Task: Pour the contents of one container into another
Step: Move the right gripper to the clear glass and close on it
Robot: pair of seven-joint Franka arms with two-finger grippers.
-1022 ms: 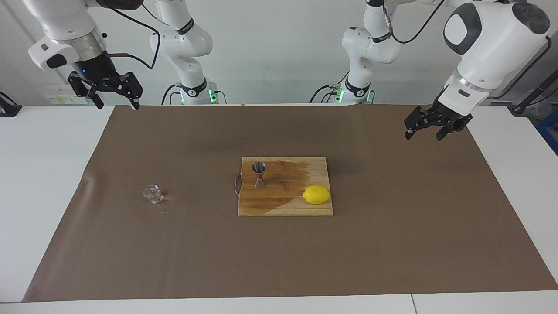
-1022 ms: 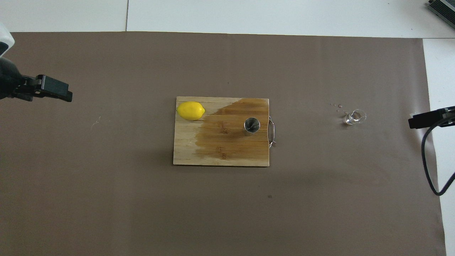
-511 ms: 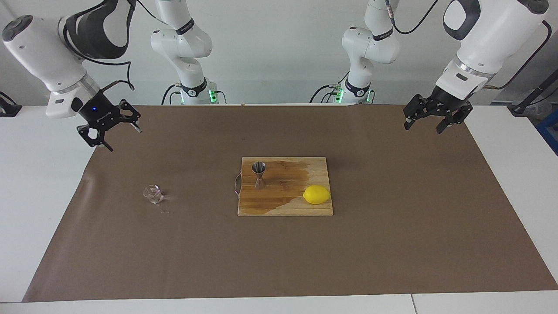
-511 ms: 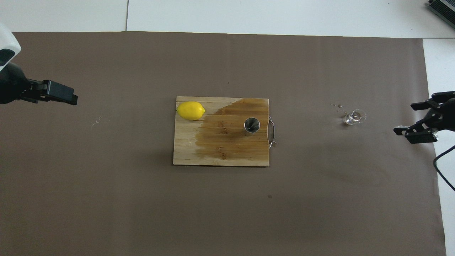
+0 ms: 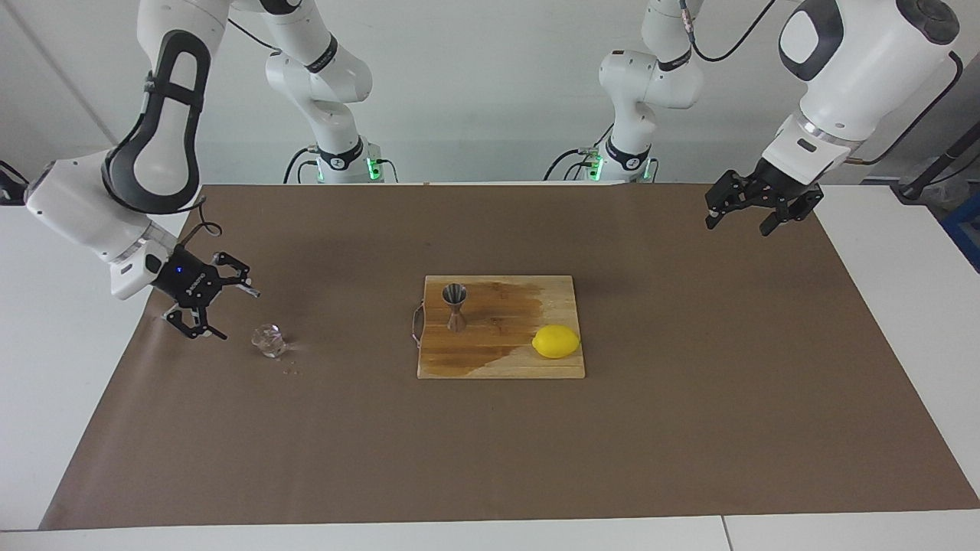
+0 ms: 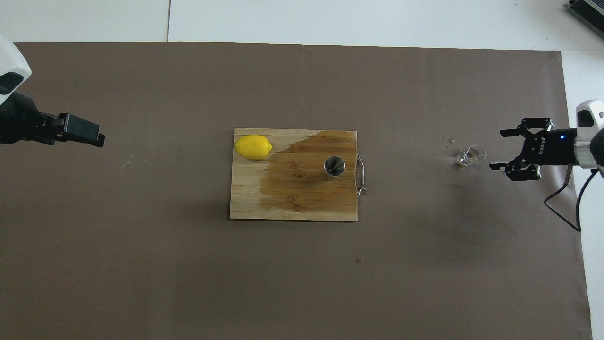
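A wooden cutting board (image 5: 501, 327) lies at the middle of a brown paper sheet (image 5: 490, 444) that covers a white table (image 5: 69, 306), and everything else is placed here from that board. On it, toward the right arm's end, a small steel jigger (image 5: 455, 306) stands upright, a dark wet stain (image 5: 505, 314) spread across the wood around it; a yellow lemon (image 5: 556, 341) rests on the board's other end, farther from the robots. Well away from the board, toward the right arm's end of the table, the tiny clear glass cup (image 5: 269, 340) stands upright on the paper with a few droplets (image 5: 291, 372) beside it. The right gripper (image 5: 222, 306) hangs low just beside the cup, on the side away from the board, its fingers spread apart, pointing toward the cup and holding nothing. The left gripper (image 5: 743, 215) waits in the air over the paper toward the left arm's end, well apart from the board, its fingers likewise apart and empty.
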